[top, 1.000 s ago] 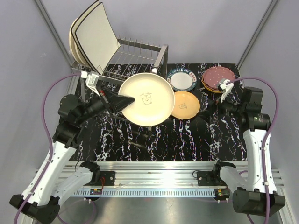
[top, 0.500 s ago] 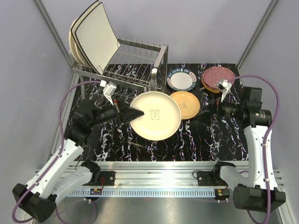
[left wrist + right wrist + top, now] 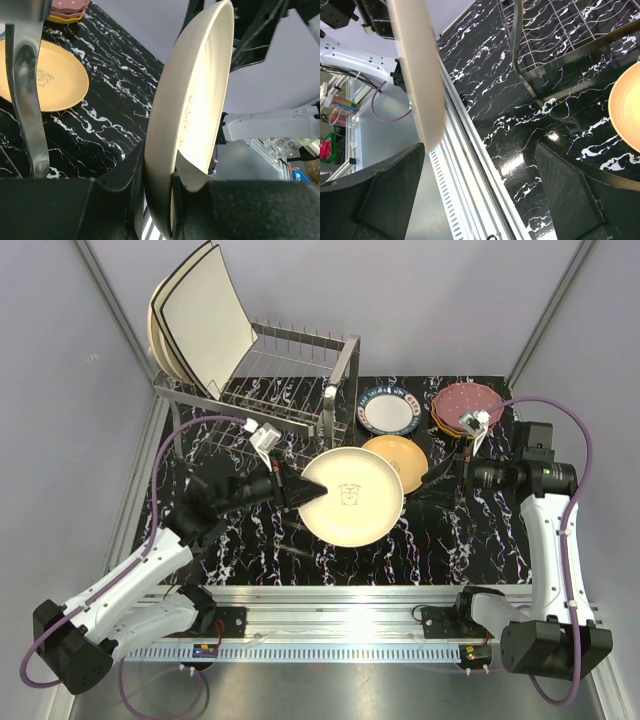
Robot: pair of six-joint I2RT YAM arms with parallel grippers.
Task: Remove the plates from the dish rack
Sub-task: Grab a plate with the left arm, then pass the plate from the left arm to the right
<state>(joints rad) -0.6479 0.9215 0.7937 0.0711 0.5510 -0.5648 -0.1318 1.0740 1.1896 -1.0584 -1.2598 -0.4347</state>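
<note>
My left gripper (image 3: pixel 300 492) is shut on the left rim of a large cream round plate (image 3: pixel 352 496) and holds it above the table, right of the dish rack (image 3: pixel 290 380). In the left wrist view the plate (image 3: pixel 200 100) stands edge-on between the jaws of the left gripper (image 3: pixel 159 175). Cream square plates with dark edges (image 3: pixel 205 325) stand in the rack's left end. My right gripper (image 3: pixel 432 483) is open and empty, just right of the held plate. The plate's edge (image 3: pixel 417 75) shows in the right wrist view by the gripper (image 3: pixel 480 185).
An orange plate (image 3: pixel 403 458) lies on the table, partly under the held plate. A white plate with a dark patterned rim (image 3: pixel 390 410) lies behind it. A maroon dotted stack (image 3: pixel 467 405) sits at the back right. The black marble table (image 3: pixel 250 550) ends at a metal rail (image 3: pixel 330 605).
My left gripper has carried the cream round plate to the right and nearer, away from the rack and toward the right gripper. The right gripper has barely moved.
</note>
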